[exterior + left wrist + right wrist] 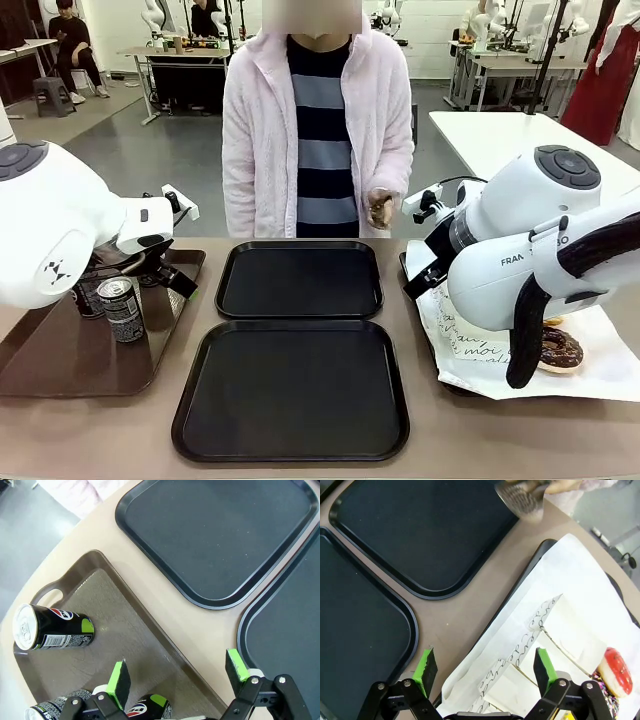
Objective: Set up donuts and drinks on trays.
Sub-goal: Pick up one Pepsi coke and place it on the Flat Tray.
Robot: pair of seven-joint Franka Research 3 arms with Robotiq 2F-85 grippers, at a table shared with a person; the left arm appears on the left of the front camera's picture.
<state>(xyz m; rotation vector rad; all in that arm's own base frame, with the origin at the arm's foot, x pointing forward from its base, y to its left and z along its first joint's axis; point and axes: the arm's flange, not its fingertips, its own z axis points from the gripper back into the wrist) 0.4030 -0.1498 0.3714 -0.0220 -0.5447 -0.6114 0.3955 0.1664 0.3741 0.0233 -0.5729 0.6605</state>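
Observation:
Two black trays lie bare mid-table, the far tray [300,280] and the near tray [292,388]. My left gripper [177,672] hangs open over the inner edge of a brown tray [105,615], its fingers holding nothing. One dark can [52,632] stands farther off on that tray, and two more cans [150,710] sit just under my fingers. My right gripper [485,666] is open above white donut sleeves [555,630] on the paper-lined tray. A pink-red donut [615,672] pokes out of one sleeve. A chocolate donut [560,350] lies near that tray's front.
A person in a pink fleece stands at the far edge, a hand [380,208] holding a small dark thing near the far tray's right corner. The brown tray [60,350] is left of the black trays. The white paper [600,370] is to their right.

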